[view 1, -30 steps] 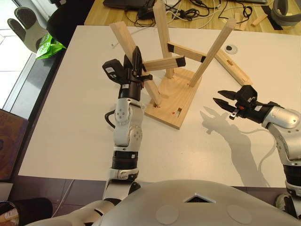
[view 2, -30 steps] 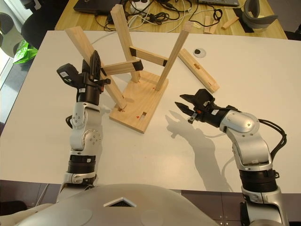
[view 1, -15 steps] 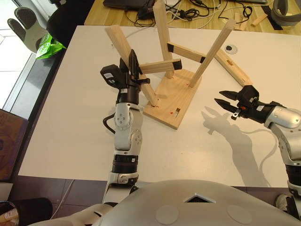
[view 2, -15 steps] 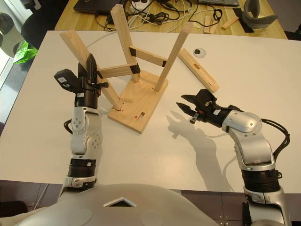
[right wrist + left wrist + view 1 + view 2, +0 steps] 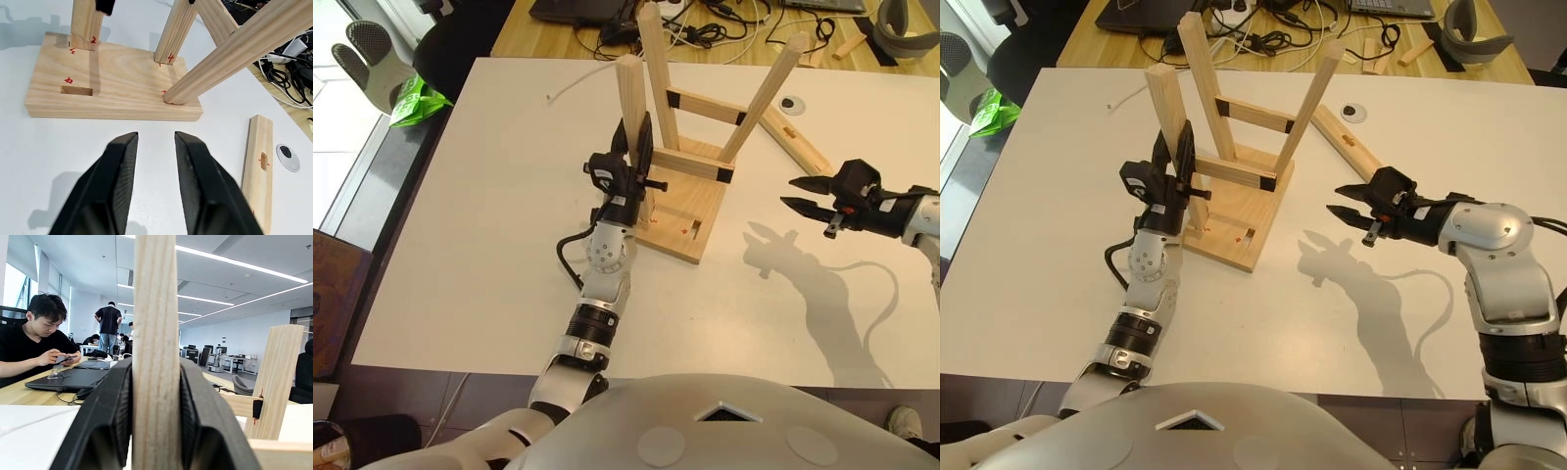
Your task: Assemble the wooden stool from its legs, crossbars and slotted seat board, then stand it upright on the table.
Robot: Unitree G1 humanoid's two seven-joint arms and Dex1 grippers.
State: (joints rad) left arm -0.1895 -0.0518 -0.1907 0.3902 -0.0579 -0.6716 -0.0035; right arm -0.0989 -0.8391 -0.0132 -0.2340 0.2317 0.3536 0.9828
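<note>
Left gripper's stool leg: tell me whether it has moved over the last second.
Yes. The stool leg in the left gripper swung from a leftward slant to nearly upright, its top now nearer the table grommet.

Red handwritten 2 at the foot of one leg (image 5: 86, 23), red handwritten 4 at the foot of a second leg (image 5: 177, 30), red scrawls on the seat board (image 5: 122, 73) beside its open slot (image 5: 76, 90) and by the leg sockets, too unclear to read
</note>
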